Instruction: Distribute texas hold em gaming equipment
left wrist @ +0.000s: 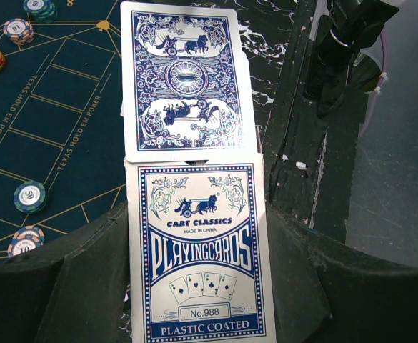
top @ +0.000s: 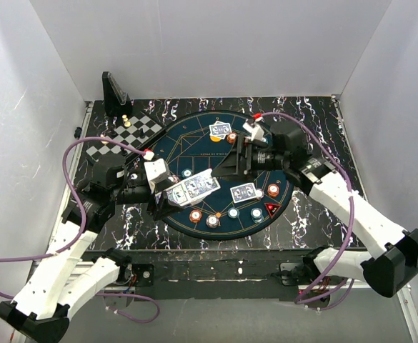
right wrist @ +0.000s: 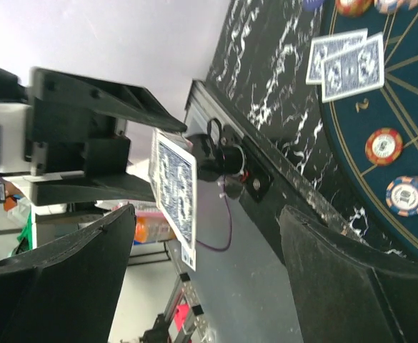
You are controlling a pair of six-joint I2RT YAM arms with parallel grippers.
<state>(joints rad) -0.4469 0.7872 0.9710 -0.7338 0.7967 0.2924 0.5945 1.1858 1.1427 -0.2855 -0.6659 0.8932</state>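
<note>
Card box point(left wrist: 201, 250) fills the left wrist view, clamped in the left pincer point(left wrist: 194, 246), with blue-backed cards point(left wrist: 183, 78) sticking out of its top (over the mat point(left wrist: 44, 107)). The left arm point(top: 66, 271) stretches from the near left corner of the desk point(top: 316, 207). The right arm point(top: 359, 214) bends in from the near right corner. The right pincer point(top: 221, 170) is spread wide, facing the cards' free end, its fingers clear of it.

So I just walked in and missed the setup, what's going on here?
The left gripper is clamped on a playing-card box with blue-backed cards sticking out of its end. The right gripper faces it, open and empty. Two pairs of cards and several chips already lie on the round blue mat.
</note>
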